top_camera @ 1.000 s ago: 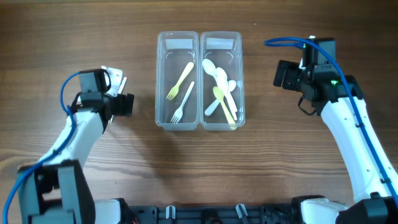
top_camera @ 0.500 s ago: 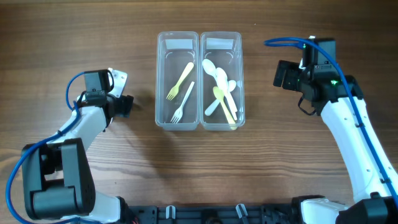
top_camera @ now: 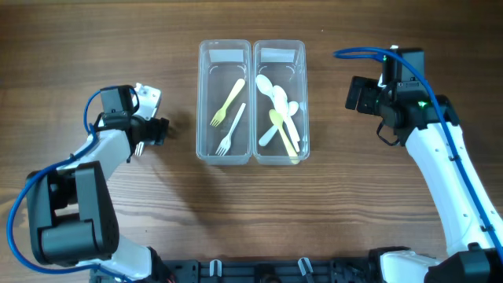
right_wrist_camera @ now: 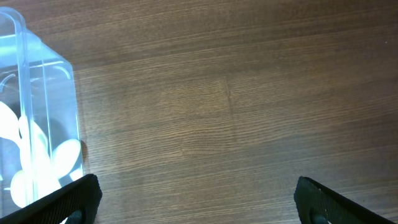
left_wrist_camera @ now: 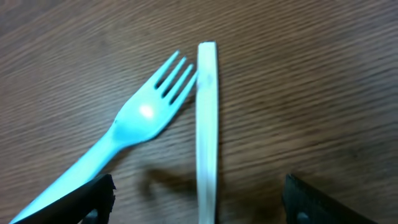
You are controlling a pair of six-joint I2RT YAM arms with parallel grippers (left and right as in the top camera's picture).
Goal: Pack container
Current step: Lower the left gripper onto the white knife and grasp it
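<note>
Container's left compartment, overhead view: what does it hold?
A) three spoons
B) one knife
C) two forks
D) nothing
C: a yellow fork and a white fork lie in the left compartment; the spoons are in the right compartment.

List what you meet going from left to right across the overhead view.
left gripper → tub with forks → tub with spoons → right gripper

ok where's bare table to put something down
Bare table in front of both bins, and between the spoon bin and right pincer. Crowded left of the fork bin: left pincer over a pale blue fork.
</note>
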